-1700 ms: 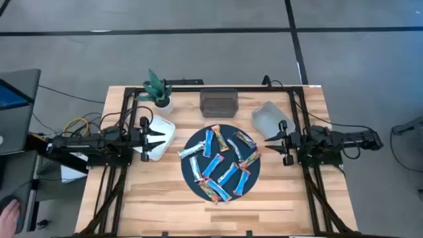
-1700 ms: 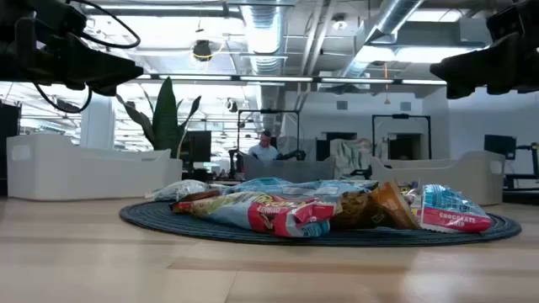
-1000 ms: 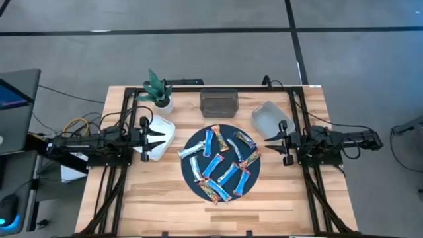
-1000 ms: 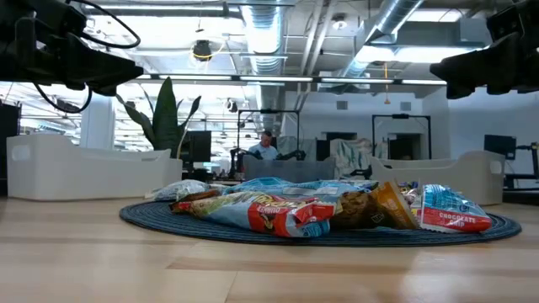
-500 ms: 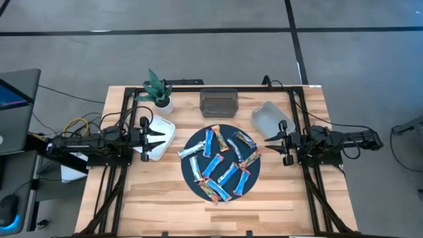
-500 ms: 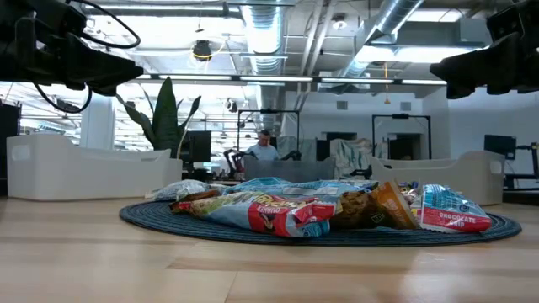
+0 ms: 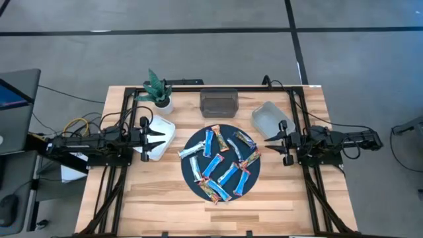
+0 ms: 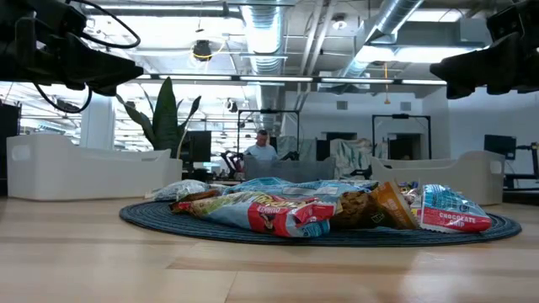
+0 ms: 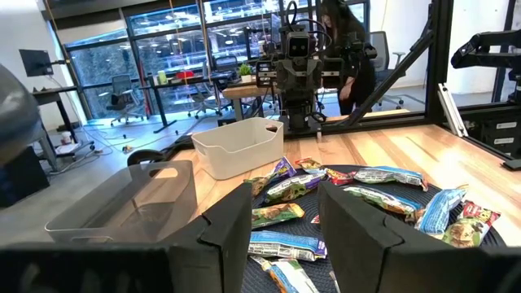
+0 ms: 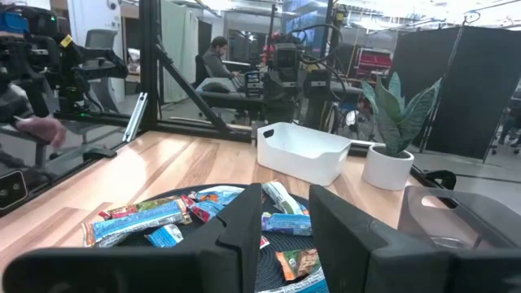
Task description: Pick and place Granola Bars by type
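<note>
The granola bars (image 7: 221, 162) lie in a loose heap on a round dark mat (image 7: 190, 177) at the table's middle. Several are bright blue (image 7: 209, 141), others are silvery-white (image 7: 189, 152), and some are multicoloured (image 7: 215, 190). They also show in the low view (image 8: 286, 210) and in both wrist views (image 9: 383, 175) (image 10: 146, 216). My left gripper (image 7: 162, 137) hovers open over the white bin, left of the mat, with nothing between its fingers (image 9: 285, 213). My right gripper (image 7: 268, 140) hovers open to the right of the mat, likewise holding nothing (image 10: 285, 207).
Three bins stand around the mat: a white bin (image 7: 165, 123) on the left, a dark bin (image 7: 219, 102) at the far side and an off-white bin (image 7: 268, 119) at the far right. A potted plant (image 7: 157, 89) stands at the far left. Bare wood lies near the table's front edge.
</note>
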Robot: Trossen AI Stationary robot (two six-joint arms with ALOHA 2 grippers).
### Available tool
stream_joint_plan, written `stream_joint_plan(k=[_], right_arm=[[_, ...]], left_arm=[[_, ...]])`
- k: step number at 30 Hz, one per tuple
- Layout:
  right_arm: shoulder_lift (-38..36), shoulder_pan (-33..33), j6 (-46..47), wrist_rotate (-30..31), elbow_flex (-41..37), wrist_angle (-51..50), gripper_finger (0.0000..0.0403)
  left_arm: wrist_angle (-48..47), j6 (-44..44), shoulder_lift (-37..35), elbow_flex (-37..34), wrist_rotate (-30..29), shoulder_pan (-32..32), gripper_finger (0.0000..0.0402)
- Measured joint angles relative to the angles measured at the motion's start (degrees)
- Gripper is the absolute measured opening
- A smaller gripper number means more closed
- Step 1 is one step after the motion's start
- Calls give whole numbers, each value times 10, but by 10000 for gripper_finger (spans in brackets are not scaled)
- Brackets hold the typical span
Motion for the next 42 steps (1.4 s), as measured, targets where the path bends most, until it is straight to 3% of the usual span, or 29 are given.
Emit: stream_joint_plan(k=[29,36,42], right_arm=[[0,0,-24,0,0,28,98],[0,2,91,-3,0,59,98],[0,2,86,-2,0,62,98]], left_arm=[[0,0,0,0,0,0,137],[2,-6,0,0,0,0,137],[4,-72,0,0,0,0,137]])
